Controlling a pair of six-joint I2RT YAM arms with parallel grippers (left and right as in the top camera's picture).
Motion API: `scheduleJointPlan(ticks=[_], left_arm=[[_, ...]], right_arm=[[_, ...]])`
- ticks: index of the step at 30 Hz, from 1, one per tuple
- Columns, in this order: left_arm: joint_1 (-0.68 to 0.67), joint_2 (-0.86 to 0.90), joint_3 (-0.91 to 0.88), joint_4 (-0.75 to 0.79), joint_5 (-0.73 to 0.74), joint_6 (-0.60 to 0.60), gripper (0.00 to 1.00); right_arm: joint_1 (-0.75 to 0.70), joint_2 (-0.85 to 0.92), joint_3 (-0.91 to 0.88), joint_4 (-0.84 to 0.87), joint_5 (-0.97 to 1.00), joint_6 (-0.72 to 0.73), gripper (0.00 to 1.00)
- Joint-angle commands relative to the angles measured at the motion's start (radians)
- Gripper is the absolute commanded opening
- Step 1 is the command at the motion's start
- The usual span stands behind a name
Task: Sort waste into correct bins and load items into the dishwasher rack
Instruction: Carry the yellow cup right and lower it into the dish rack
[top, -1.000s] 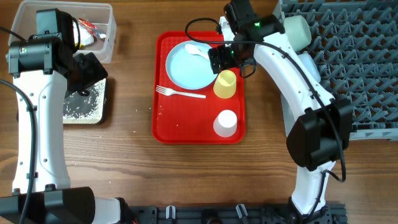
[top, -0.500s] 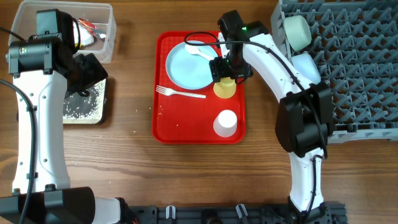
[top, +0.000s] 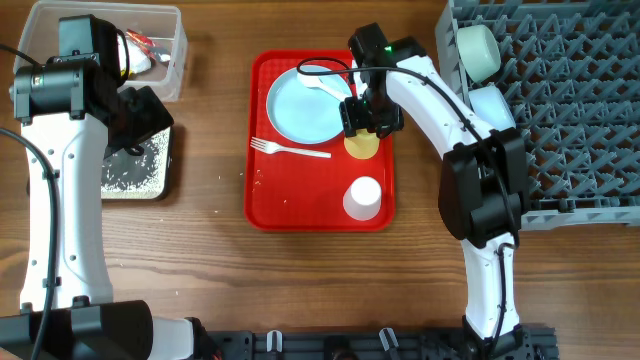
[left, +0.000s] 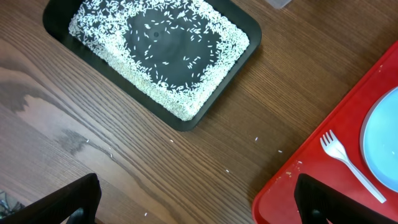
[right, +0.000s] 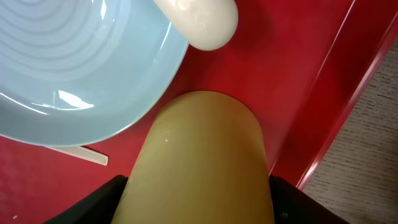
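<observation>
Yellow cup (right: 202, 155), upside down between right fingers (right: 102, 202)

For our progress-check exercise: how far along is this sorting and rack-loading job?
Done: rice in the black tray, wrappers in the clear tub, a pale bowl in the rack. In hand: the right gripper straddles the yellow cup. Remaining: plate, fork, spoon, white cup, all on the red tray.
</observation>
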Motion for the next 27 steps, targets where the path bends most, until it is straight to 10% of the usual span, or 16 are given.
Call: scheduleJointPlan(ticks=[1,16,27], left_arm=[[0.005,0.006,0.003,-0.001,-0.001,0.008,1.0],[0.005,0.006,0.003,0.0,-0.002,0.008,1.0],[0.005,0.006,0.003,0.0,-0.002,0.008,1.0]], right_arm=[[0.001,-0.006,0.012,-0.027,0.008,0.005,0.63],[-0.069,-0.4,0.013,-0.179,0.043,0.005,0.64],[-0.409,-0.59,0.012,-0.356,0.157,0.004,0.67]])
